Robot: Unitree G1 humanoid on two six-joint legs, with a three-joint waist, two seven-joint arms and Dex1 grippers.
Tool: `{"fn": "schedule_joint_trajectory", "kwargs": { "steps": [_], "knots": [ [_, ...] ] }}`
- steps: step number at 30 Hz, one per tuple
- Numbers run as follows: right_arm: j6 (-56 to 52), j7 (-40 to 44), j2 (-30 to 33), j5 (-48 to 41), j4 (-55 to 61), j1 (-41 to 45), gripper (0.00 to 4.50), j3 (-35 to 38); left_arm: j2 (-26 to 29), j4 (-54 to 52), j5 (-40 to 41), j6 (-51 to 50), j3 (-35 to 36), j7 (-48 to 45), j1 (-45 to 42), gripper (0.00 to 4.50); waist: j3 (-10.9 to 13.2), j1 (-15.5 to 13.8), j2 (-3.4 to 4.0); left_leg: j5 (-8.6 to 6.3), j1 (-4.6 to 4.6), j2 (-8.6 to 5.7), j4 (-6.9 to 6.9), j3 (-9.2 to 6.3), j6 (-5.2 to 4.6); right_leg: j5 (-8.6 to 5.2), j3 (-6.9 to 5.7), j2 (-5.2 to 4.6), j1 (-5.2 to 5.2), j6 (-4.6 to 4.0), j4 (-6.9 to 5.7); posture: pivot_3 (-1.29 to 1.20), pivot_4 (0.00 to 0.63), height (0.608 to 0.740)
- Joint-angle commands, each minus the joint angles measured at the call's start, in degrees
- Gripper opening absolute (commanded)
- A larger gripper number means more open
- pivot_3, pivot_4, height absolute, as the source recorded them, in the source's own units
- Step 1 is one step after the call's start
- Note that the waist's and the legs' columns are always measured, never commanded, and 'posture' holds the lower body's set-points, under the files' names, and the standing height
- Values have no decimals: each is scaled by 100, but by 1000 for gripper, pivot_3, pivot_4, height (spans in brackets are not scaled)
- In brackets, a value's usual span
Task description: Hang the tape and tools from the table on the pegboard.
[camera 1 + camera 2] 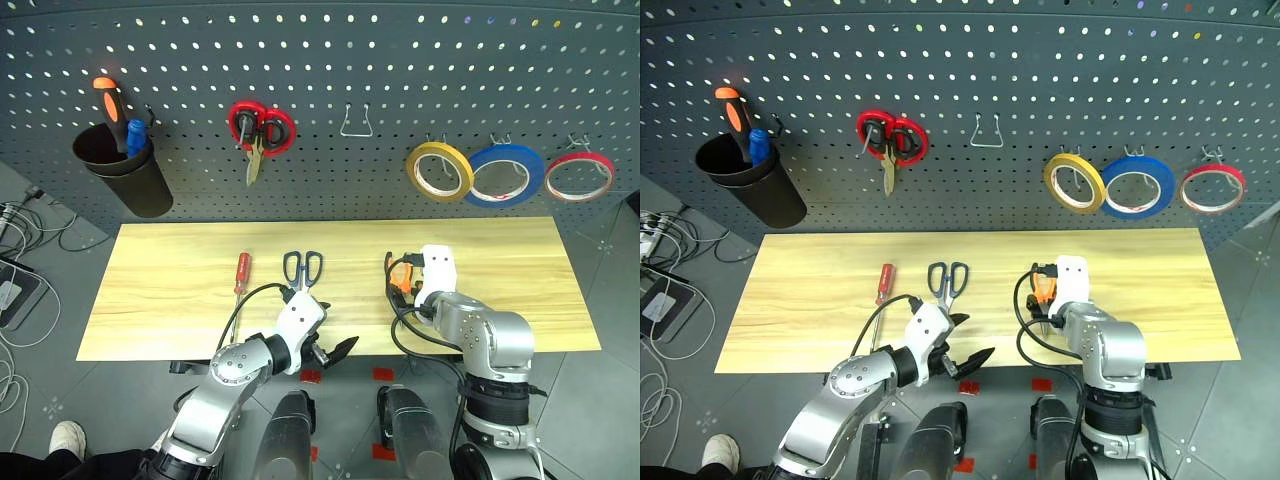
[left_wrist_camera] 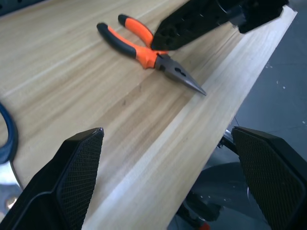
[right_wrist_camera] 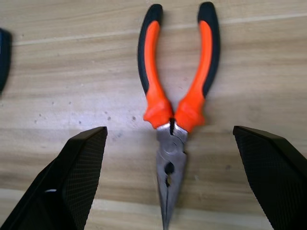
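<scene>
Pliers [image 3: 172, 120] lie on the table [image 1: 170, 290] beneath the downward-tilted, released right gripper [image 3: 172, 182]; left gripper [image 2: 168, 177] likewise released.

You've got a grey floor [image 1: 600, 400] all around, with bits of red tape [image 1: 384, 374] stuck on it near the front. Over on the left, loose cables [image 1: 20, 225] trail across it beside a flat grey box [image 1: 12, 295].

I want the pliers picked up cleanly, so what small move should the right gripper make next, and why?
Probably lower the right gripper straight down and close. Its fingers stand wide open on either side of the pliers, which lie flat on the table with the nose pointing back at the gripper, so nothing is gripped yet.
</scene>
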State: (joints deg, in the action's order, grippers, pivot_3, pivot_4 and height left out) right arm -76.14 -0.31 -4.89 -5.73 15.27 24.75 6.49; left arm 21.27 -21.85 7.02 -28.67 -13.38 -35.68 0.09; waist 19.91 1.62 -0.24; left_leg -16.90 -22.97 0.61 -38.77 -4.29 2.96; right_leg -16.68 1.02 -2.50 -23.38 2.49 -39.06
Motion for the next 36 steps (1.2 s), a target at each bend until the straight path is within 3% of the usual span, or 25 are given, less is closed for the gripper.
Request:
{"fn": "schedule_joint_trajectory", "kwargs": {
  "steps": [1, 19, 22, 27, 36],
  "knots": [
    [281, -34, -17, 4, -202, 171, 4492, -121, 38, -237, 166, -6, 81, -6, 33, 4500, 26, 0, 3, 0, -1, 0, 1, 1, 0, 0, 1, 0, -3, 0, -1, 119, 429, 740],
    [1375, -378, 129, 297, -1384, 508, 4492, -347, 3, -123, 300, -146, 252, 158, -309, 4500, 168, -16, 3, 4, -70, 8, 2, 3, 7, 1, 2, 5, -81, 1, -12, 146, 447, 740],
    [1434, -348, 155, 271, -1383, 522, 3989, -336, 0, -151, 303, -165, 256, 169, -300, 4500, 171, -17, 4, 4, -73, 8, 2, 3, 7, 1, 1, 5, -82, 1, -10, 146, 447, 740],
    [1517, -346, 226, 287, -1425, 573, 2506, -338, -55, -159, 316, -219, 244, 193, -363, 4500, 193, -22, 1, 4, -78, 8, 2, 1, 8, 1, -1, 5, -85, 1, -8, 146, 444, 740],
    [1706, -86, 435, 251, -1399, 582, 2364, -537, -72, -56, 321, -192, 234, 142, -499, 4500, 199, -26, -6, 5, -83, 9, 3, 1, 9, 1, -3, 5, -89, 1, -3, 132, 429, 740]
  ]
}}
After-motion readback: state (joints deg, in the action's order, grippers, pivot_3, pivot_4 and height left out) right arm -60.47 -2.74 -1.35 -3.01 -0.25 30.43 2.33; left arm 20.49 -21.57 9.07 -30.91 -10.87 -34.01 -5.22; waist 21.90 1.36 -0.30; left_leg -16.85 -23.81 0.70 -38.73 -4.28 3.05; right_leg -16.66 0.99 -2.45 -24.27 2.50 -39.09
